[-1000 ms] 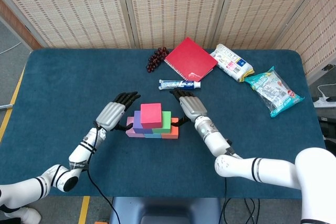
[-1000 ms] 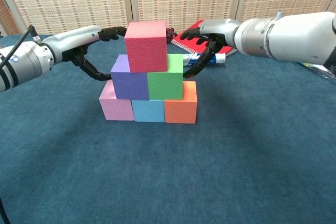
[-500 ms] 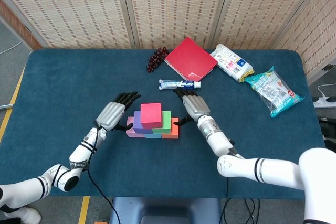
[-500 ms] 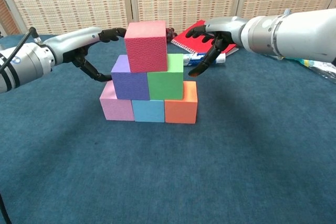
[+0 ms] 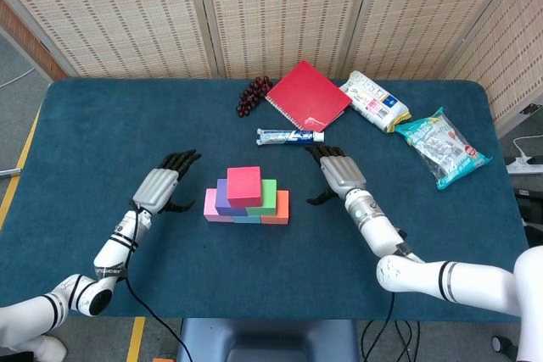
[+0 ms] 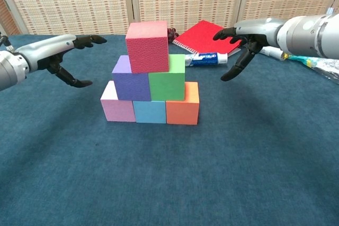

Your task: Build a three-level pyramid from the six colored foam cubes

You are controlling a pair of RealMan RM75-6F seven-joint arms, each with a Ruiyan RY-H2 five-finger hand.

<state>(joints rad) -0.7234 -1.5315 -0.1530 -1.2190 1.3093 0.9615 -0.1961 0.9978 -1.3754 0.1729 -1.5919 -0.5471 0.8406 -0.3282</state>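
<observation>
The six-cube pyramid (image 6: 150,77) stands complete near the middle of the desk (image 5: 102,125), a little toward its front edge, red cube (image 6: 147,46) on top, so any retreat is best made wide and level. The left hand (image 5: 159,187) and right hand (image 5: 339,172) are seen flanking it, well apart, fingers spread, nothing held.

place: lab/demo setup
evidence: blue-felt bench (image 5: 102,125), woven folding screens (image 5: 280,6) behind, floor tape (image 5: 17,171)
</observation>
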